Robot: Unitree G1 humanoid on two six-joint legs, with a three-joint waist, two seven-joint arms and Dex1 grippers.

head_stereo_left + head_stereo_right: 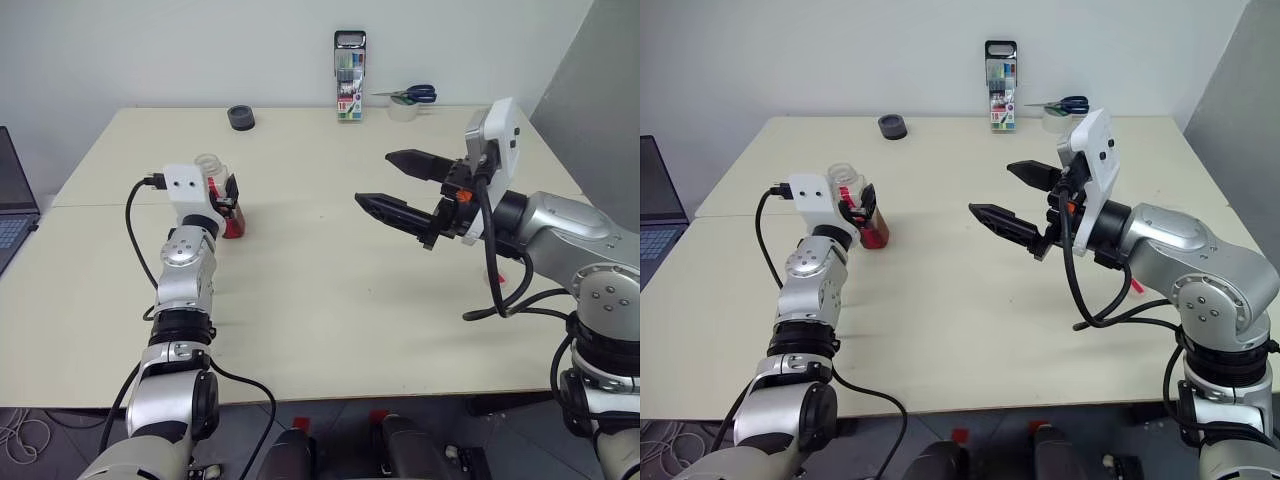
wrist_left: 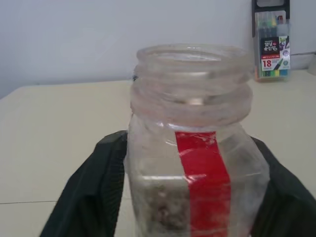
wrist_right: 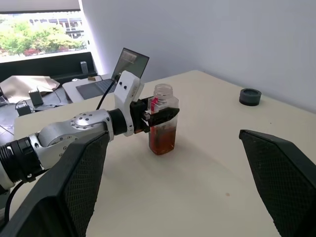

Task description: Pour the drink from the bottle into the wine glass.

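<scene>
Office or lab: plain table (image 1: 330, 300), laptop (image 1: 12, 195), marker pack (image 1: 349, 75), scissors (image 1: 410, 95).

My left gripper (image 1: 859, 203) and its camera housing cover most of the bottle (image 1: 853, 190) in the head views. The laptop (image 1: 14, 205) is cut by the frame edge (keyboard corner visible). Marker pack (image 2: 270, 43) print is mostly illegible.

One bottle (image 1: 853, 206), one marker pack (image 1: 1001, 85), one scissors (image 1: 1064, 103), one black cap (image 1: 892, 126), one laptop (image 1: 658, 212).
</scene>
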